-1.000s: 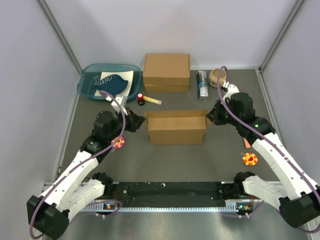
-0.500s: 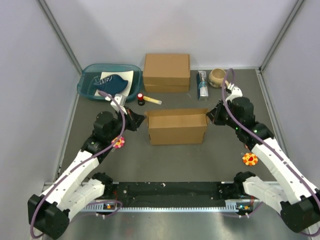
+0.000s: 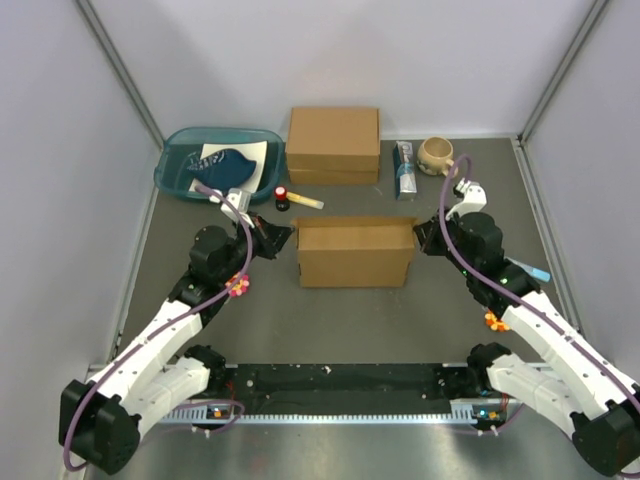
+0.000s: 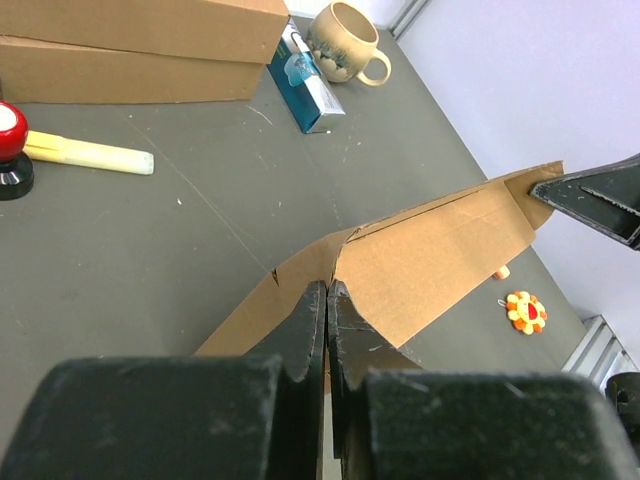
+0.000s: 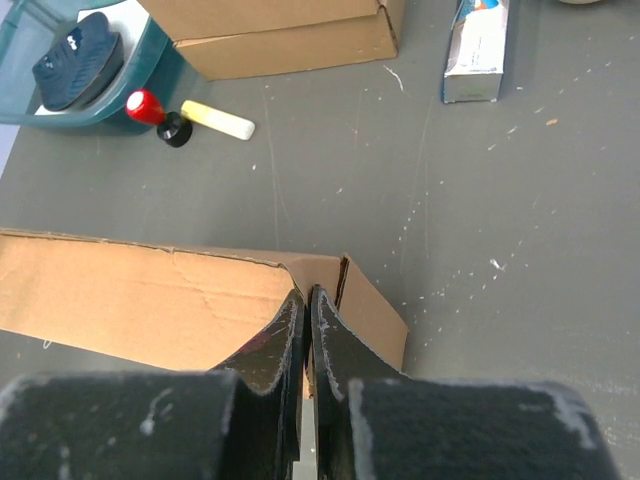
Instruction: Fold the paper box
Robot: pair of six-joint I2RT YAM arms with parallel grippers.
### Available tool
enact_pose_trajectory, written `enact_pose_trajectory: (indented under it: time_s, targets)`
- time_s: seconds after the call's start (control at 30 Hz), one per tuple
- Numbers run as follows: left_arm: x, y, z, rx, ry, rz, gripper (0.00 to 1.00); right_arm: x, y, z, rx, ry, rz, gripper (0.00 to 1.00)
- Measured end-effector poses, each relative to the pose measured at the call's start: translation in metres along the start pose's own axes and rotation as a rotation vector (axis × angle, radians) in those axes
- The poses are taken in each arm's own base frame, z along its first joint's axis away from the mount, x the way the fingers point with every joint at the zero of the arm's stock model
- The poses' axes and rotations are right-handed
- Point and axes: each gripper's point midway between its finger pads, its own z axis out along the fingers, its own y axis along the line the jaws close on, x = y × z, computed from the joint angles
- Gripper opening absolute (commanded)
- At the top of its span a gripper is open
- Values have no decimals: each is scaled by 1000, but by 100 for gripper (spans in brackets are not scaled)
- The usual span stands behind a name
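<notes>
Over the last second both arms changed their pose while keeping their grip. The right arm moved its elbow out and lowered its wrist, and the left gripper (image 3: 283, 236) moved slightly inward. The paper box (image 3: 355, 255) stayed between the two grippers, but its open top, a wider slot before, now looked narrower, with the long walls closer together. We judged that the box was being squeezed or tilted into shape, and that the folding was not finished, because in the left wrist view a loose flap stood bent just beyond the fingers.

The left fingers were pressed together on the cardboard edge at the left end of the box. The right gripper (image 3: 420, 236) had its fingers clamped in the same way on the wall at the right end corner, with only the thin cardboard between them.

Beyond both grippers, on the far side, stood the thicker cardboard box (image 3: 333, 145), well apart from the work. Beyond the right fingers lay a blue and white carton (image 3: 404, 170) with a mug (image 3: 436, 153) just beside it. Beyond the left fingers were a red-capped piece (image 3: 283, 196) and a yellow stick (image 3: 308, 202), quite near, and further out a teal tray (image 3: 165, 180). Behind the right fingers, an orange flower (image 3: 492, 320) lay partly under the arm. We thought the red-capped piece and the stick could be hit if the box were pushed away from the arms.
</notes>
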Motion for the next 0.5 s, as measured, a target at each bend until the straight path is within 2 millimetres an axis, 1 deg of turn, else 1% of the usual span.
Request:
enact_pose_trajectory:
  time_s: [0.43,0.5]
  targets:
    - [0,3,1,-11,-24,-46,0,1,1,2,15,-24,-38,0]
    - [0,4,1,-18,-23,-58,2,1,1,2,14,-24,-44,0]
